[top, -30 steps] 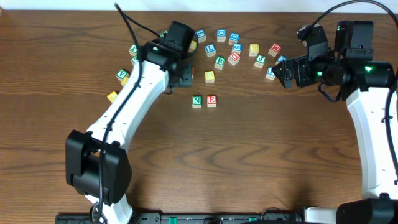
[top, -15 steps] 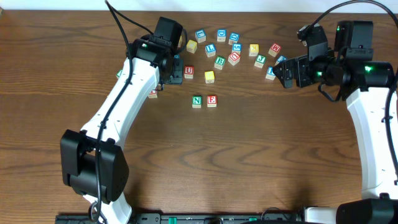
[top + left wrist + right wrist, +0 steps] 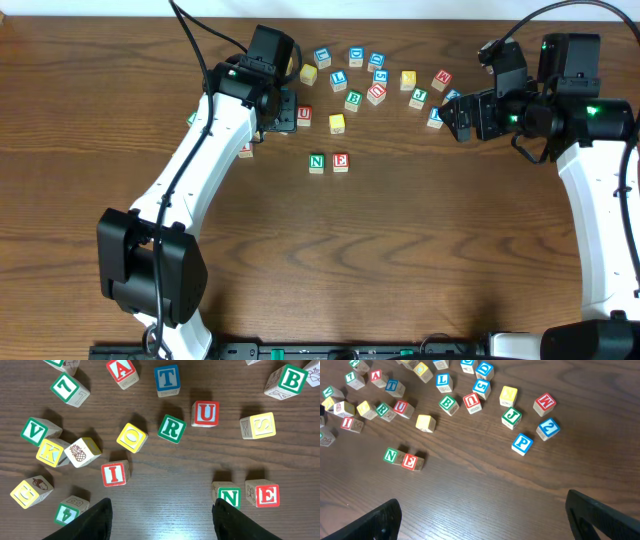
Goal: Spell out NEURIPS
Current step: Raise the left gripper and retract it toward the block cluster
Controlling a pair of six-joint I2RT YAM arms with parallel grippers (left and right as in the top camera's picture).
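Left wrist view, Ken: what is nearest there?

The left tool [image 3: 162, 506], Mia. Its fingers [image 3: 98, 519] stand apart, released, with only bare worktop [image 3: 165, 485] between them.

And the letters?

Just beyond the right finger, N [image 3: 229, 495] and E [image 3: 267, 495] sit side by side. More to the left, I [image 3: 115, 473] stands alone. Farther away are R [image 3: 171, 428], tilted, then U [image 3: 206, 413], then the yellow-faced S [image 3: 259, 425] to the right.

And the right tool [image 3: 482, 502]?

It is spread wide and grasps nothing. Beyond it, P [image 3: 522, 443] lies beside a blue 2 [image 3: 548, 428], well apart from N and E.
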